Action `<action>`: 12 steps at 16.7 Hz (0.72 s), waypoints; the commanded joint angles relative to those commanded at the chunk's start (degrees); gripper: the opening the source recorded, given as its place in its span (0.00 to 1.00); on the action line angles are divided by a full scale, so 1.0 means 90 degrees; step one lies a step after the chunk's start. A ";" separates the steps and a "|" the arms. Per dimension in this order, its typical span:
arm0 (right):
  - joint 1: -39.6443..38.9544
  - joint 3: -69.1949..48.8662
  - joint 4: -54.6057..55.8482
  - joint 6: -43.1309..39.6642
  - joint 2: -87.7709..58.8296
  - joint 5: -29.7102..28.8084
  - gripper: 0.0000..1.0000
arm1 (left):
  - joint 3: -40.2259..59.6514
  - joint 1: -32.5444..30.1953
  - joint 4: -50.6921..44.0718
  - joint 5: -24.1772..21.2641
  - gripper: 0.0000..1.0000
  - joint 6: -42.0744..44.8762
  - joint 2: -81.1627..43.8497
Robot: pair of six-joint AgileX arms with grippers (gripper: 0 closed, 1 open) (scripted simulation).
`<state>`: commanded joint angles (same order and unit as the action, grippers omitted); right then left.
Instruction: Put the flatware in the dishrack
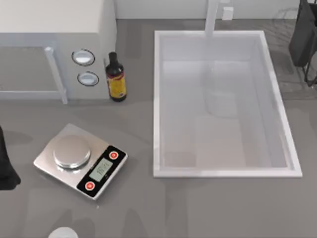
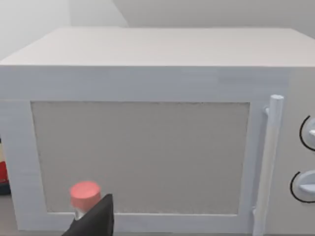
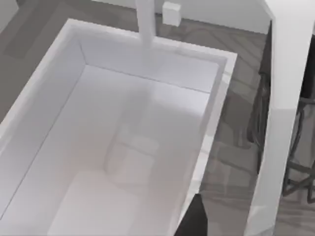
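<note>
The flatware shows in the left wrist view as a pink-red knob [image 2: 84, 194] on a short piece of pale handle, raised in front of the microwave door. One dark finger [image 2: 94, 222] of my left gripper lies against that handle, and the spoon's bowl is hidden. My left gripper [image 1: 6, 171] sits at the table's left edge, beside the scale. The dishrack [image 3: 301, 142] is a dark wire frame right of the sink. My right gripper [image 1: 303, 39] is out of the top view; the right wrist view shows one dark finger [image 3: 195, 220] in front of the sink's rim.
A white microwave [image 1: 49, 44] stands at the back left with a dark bottle [image 1: 116, 77] beside it. A silver kitchen scale [image 1: 79, 159] lies front left. A small white round thing [image 1: 63, 233] sits at the front edge. The white sink [image 1: 157, 99] fills the right half.
</note>
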<state>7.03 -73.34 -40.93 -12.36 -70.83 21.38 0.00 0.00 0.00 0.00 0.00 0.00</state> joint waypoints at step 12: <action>0.3250 0.0851 0.3611 0.1479 0.1571 0.1545 0.00 | 0.0000 0.0000 0.0000 0.0000 1.00 0.0000 0.0000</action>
<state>36.28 -65.69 -8.43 0.95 -56.70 35.29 0.00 0.00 0.00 0.00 0.00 0.00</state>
